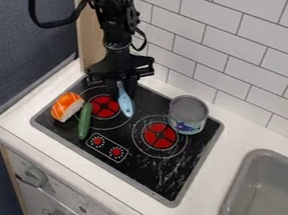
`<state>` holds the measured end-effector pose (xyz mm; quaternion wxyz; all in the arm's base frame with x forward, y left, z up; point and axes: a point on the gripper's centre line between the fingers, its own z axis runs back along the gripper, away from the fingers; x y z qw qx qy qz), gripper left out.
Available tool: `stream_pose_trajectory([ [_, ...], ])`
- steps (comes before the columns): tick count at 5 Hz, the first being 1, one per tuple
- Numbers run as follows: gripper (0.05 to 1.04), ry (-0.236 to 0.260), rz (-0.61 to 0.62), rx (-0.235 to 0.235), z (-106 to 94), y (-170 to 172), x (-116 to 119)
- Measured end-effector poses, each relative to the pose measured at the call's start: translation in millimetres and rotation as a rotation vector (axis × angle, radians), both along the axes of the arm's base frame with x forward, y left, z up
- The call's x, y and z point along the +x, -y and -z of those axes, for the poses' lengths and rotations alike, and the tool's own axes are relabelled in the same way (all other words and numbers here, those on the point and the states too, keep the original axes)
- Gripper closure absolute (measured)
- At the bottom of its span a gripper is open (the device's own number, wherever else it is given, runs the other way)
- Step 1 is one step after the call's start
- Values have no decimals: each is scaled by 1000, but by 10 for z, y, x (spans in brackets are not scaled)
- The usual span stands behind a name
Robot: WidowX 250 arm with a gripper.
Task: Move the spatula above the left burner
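Two toy foods lie at the far left of the cooktop [141,167]: the salmon sushi [67,106] first, then the cucumber [85,120], just beside the left burner [104,106]. My tool [122,87] hangs over the back of that burner, at the upper end of the blue spatula [126,104]. I cannot tell how far open it is, nor whether it has the spatula in its grip or is merely around it. The spatula slants down from me along the burner's right side, its handle end towards the gap before the right burner [159,135]. The metal can [188,115] stands behind that one, near the wall.

I judge the job part done at best: I am at the spatula, but it lies mostly beside the left burner, not above it. What is left, as I see it, is to make sure of the grip, shift the spatula back and leftward, and let it go there.
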<state>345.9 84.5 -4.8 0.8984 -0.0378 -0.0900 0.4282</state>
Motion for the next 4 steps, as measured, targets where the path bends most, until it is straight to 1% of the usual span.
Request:
stream_pose_trajectory([
  [1,781,58,-192,-23,-91,-48,147],
  [2,781,83,-422,-48,-27,-110,223],
  [3,781,70,-602,-77,92,-157,322],
  [4,781,51,-688,-83,250,-184,379],
])
